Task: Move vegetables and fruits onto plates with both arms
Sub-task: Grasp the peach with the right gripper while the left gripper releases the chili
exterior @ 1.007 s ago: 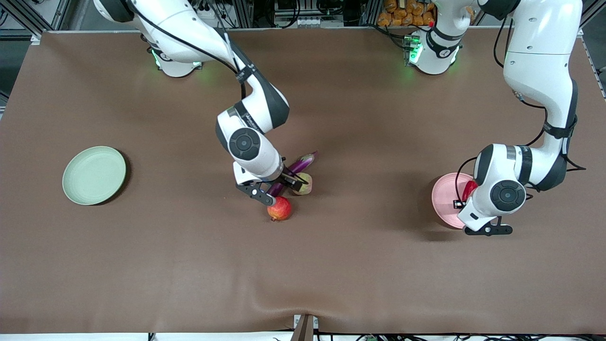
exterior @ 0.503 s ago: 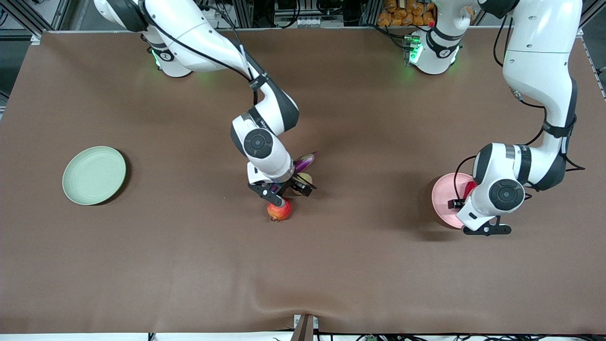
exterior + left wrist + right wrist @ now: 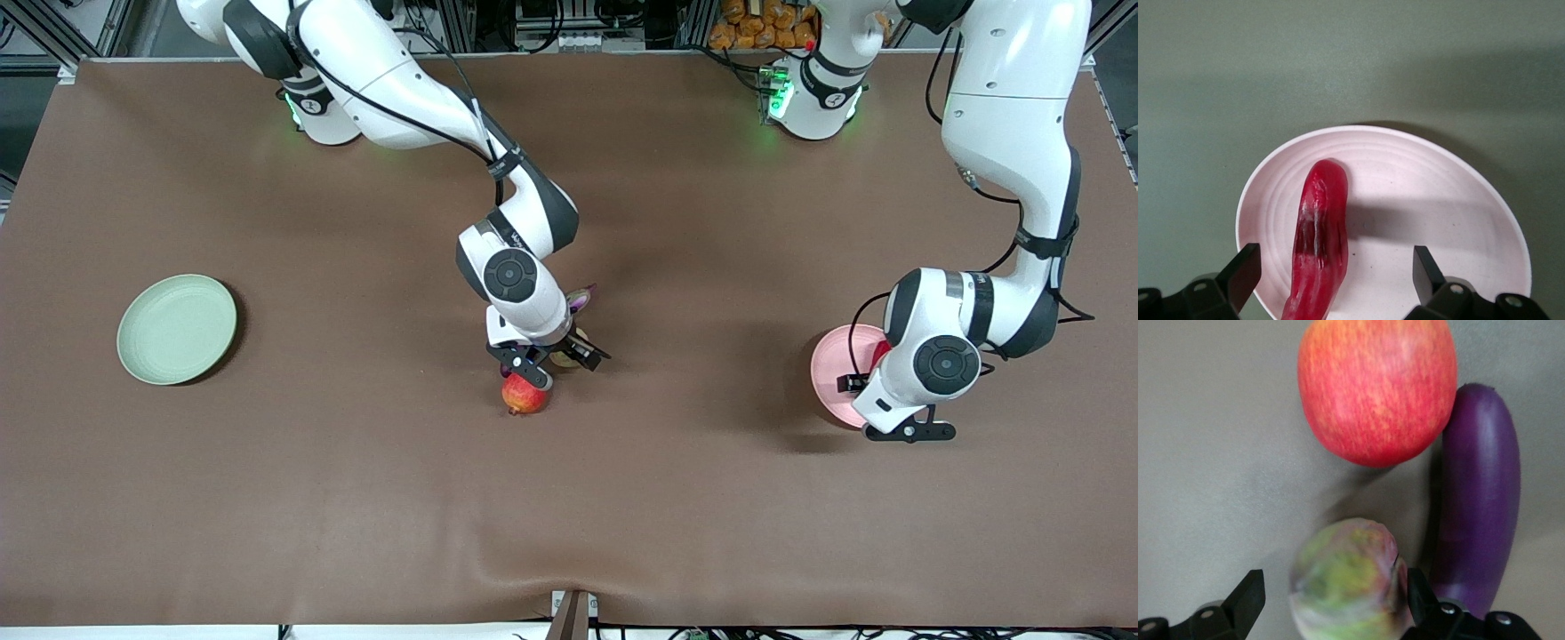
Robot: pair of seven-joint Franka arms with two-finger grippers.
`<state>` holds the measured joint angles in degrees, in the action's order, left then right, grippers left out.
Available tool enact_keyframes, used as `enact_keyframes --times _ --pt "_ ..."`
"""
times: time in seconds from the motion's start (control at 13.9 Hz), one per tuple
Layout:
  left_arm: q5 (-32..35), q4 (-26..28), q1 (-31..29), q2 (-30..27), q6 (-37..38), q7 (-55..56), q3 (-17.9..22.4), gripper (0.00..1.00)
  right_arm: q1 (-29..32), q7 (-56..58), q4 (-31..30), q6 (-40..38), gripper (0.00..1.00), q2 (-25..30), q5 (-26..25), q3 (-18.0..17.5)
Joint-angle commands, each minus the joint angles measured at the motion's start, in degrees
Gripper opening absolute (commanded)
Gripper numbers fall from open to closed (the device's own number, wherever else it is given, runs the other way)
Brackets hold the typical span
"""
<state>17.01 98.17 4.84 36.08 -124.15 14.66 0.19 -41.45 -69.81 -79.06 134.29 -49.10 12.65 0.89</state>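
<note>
- Green plate (image 3: 177, 329): one round, shallow, pale green plate, lying bare on the brown surface (image 3: 356, 480) toward the right arm's end.
- Right hand (image 3: 558, 365): low over the cluster of produce at mid-surface, fingers spread, with the peach between them; the right wrist view shows one finger (image 3: 1245, 600) clear of the fruit and the other just beside it, contact not discernible.
- Peach (image 3: 1346, 580): one small rounded fruit, mottled yellow-green and pink, on the surface beside the eggplant.
- Pomegranate (image 3: 524, 394): one round red-orange fruit, larger than the peach, nearer the front camera than the peach and touching or almost touching the eggplant's rounded end.
- Eggplant (image 3: 1478, 513): one long, slender, glossy purple vegetable, mostly hidden under the right arm in the front view, where only a little of its purple skin shows.
- Pink plate (image 3: 827, 373): one round, shallow, pale pink plate with faint concentric rings, toward the left arm's end.
- Chili pepper (image 3: 1318, 240): one glossy red pepper lying on the pink plate.
- Left hand (image 3: 1331, 277): above the pink plate, fingers open to either side of the chili pepper, not touching it.
</note>
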Motion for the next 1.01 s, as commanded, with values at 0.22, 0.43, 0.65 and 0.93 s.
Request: enact_keyframes --times 0.22,0.43,0.65,0.93 --pt "-1.6 -3.5 1.0 -2.2 1.1 5.1 -3.3 1.0 1.1 1.8 2.9 -6.6 0.0 0.0 -0.1 0.0" --pt "-3.6 -6.6 1.1 -2.6 4.1 6.5 -9.4 1.0 5.9 1.5 10.7 -21.1 0.0 0.7 3.5 -1.2" --pt "-3.7 -6.6 2.6 -2.6 4.3 6.8 -16.3 1.0 13.1 2.3 17.9 -37.6 0.0 2.7 8.5 -1.4" --pt "-3.8 -7.2 9.5 -2.2 4.2 8.5 -21.4 1.0 21.1 21.6 15.5 -52.3 0.0 11.1 7.5 -0.5"
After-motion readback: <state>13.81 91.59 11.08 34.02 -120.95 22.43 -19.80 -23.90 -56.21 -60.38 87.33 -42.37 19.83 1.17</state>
